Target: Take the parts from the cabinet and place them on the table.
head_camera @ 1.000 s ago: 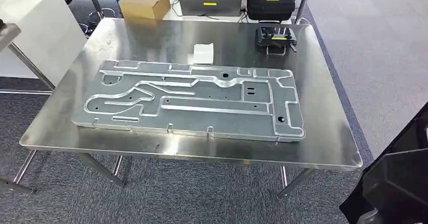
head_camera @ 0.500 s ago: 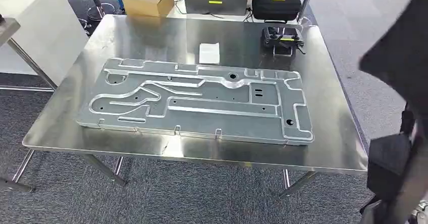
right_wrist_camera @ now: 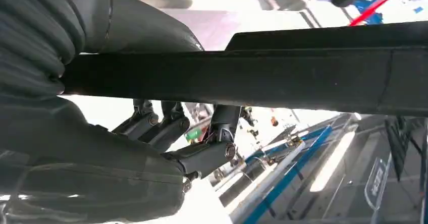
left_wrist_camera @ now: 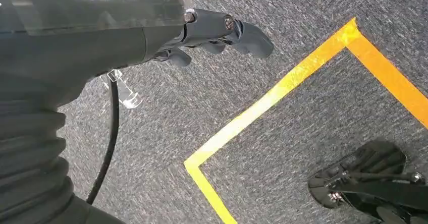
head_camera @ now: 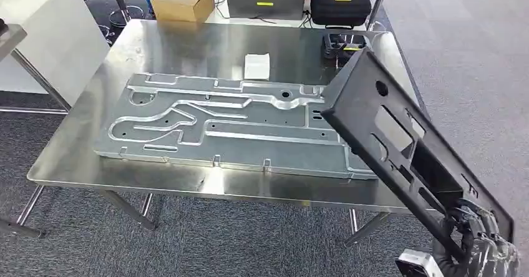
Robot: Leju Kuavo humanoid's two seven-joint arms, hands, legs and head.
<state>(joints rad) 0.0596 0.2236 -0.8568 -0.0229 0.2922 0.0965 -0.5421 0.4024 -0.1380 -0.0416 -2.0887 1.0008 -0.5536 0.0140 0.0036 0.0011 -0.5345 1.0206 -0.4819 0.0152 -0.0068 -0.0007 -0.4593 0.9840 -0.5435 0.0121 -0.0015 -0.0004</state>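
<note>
From the head view, you have one silver machined plate (head_camera: 240, 126) already lying flat on the worktop (head_camera: 187, 46), and the right hand (head_camera: 480, 246) holds a black part (head_camera: 399, 140) tilted above the worktop's right edge, not yet set down. Your left wrist view shows the left hand (left_wrist_camera: 222, 30) empty over carpet, fingers probably loosely curled. The right wrist view shows fingers (right_wrist_camera: 202, 153) wrapped under the black part.

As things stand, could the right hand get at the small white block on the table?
Probably not. The right hand holds a long black part, tilted up over the table's right side. The white block lies toward the far edge, beyond the large metal plate, so the hand is occupied.
</note>
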